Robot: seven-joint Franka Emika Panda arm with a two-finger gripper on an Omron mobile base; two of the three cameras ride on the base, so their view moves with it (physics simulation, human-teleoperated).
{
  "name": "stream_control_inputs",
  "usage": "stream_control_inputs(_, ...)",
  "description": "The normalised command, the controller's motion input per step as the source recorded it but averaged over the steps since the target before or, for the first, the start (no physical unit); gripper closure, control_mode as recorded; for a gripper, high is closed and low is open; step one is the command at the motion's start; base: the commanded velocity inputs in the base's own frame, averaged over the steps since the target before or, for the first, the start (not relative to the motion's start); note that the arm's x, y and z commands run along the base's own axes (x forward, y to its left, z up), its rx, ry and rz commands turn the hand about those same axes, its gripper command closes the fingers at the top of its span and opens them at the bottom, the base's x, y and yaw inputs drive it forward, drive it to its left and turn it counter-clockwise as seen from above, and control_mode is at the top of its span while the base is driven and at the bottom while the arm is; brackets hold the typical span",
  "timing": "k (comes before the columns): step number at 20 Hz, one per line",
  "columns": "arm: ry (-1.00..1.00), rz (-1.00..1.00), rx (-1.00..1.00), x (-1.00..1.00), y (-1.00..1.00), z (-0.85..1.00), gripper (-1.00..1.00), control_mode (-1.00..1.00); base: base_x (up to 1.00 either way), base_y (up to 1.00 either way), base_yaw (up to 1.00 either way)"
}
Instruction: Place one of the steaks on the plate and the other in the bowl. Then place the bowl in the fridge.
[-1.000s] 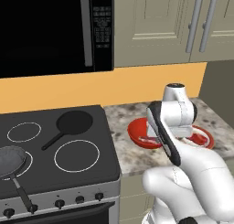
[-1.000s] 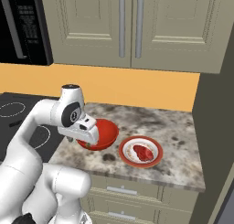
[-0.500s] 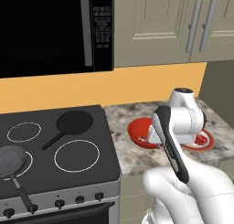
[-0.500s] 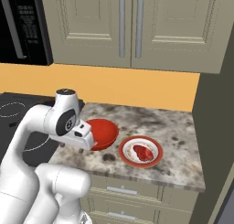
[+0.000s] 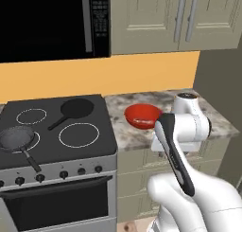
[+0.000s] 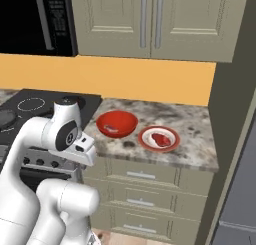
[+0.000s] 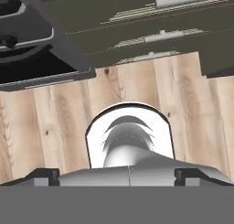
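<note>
The bowl (image 6: 117, 124) is seen on the granite counter (image 6: 195, 154) just right of the stove (image 5: 56, 131), with one steak (image 6: 112, 129) dimly made out inside it. On the bowl's far side from the stove, the plate (image 6: 159, 139) carries the other steak (image 6: 160, 139); in the left base view the plate is hidden by the arm. The gripper's fingers are hardly visible, so their spread cannot be told

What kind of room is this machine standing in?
A home kitchen, by the look of it: a stove with a pan, a microwave above, and cupboards over a stone counter.
</note>
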Motion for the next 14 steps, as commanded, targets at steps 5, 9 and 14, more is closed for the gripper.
stream_control_inputs(5, 0.00, 0.00, 0.00, 0.00, 0.00, 0.00, -1.00, 1.00, -0.79, 0.11, -0.07)
stream_control_inputs(9, 0.00, 0.00, 0.00, 0.00, 0.00, 0.00, -1.00, 1.00, -0.88, -0.37, -0.04)
stream_control_inputs(14, 0.00, 0.00, 0.00, 0.00, 0.00, 0.00, -1.00, 1.00, -0.31, -0.88, 0.00)
